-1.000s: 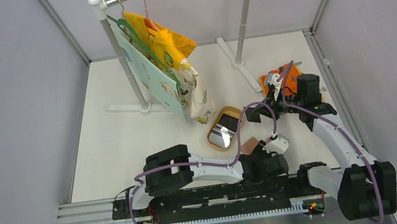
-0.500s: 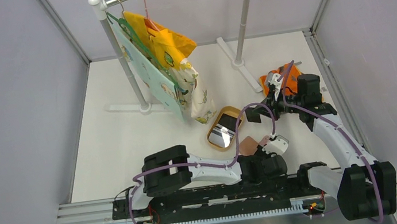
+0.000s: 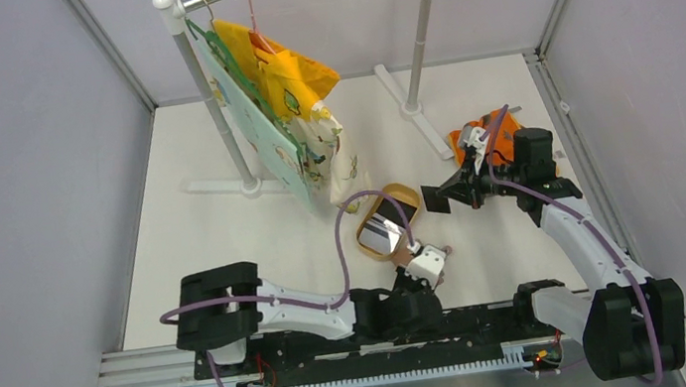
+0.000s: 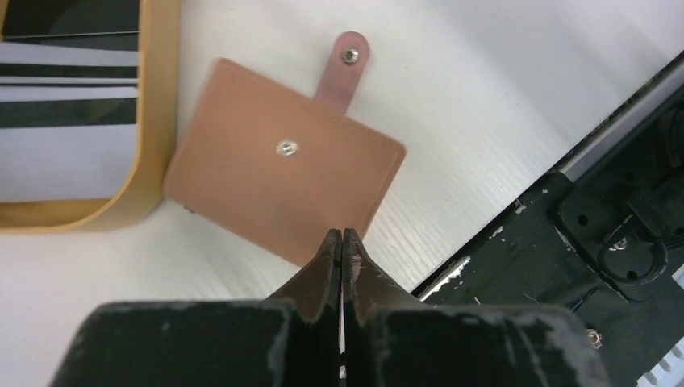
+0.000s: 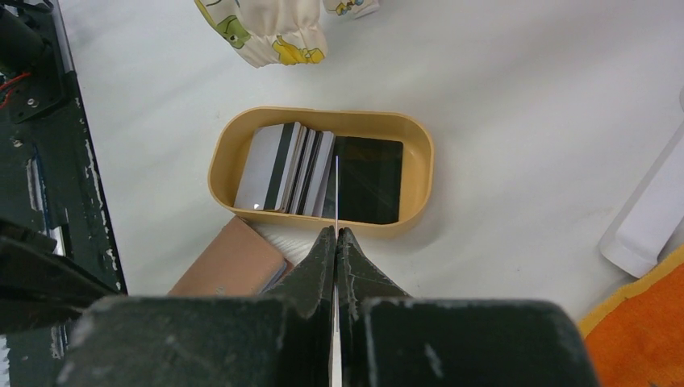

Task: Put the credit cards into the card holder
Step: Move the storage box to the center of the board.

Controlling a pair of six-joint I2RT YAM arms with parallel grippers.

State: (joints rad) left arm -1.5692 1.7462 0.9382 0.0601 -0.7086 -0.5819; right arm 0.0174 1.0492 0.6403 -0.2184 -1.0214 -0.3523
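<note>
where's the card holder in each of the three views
Top external: card holder, low centre, mostly hidden under the left arm's wrist.
Left wrist: card holder fills the centre, strap tab up, above the left hand.
Right wrist: card holder at bottom left, partly behind the right hand.
Shared landmark: the tan dish holding cards, right beside the holder.

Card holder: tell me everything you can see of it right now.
The flat reddish-brown leather-like card holder lies closed on the white table, stitched round its edge, a metal snap stud on its face. Its little strap tab sticks out unfastened, its own snap showing. One corner meets the wall of the tan oval dish. The shut left gripper hangs over its near edge; contact cannot be told.
</note>
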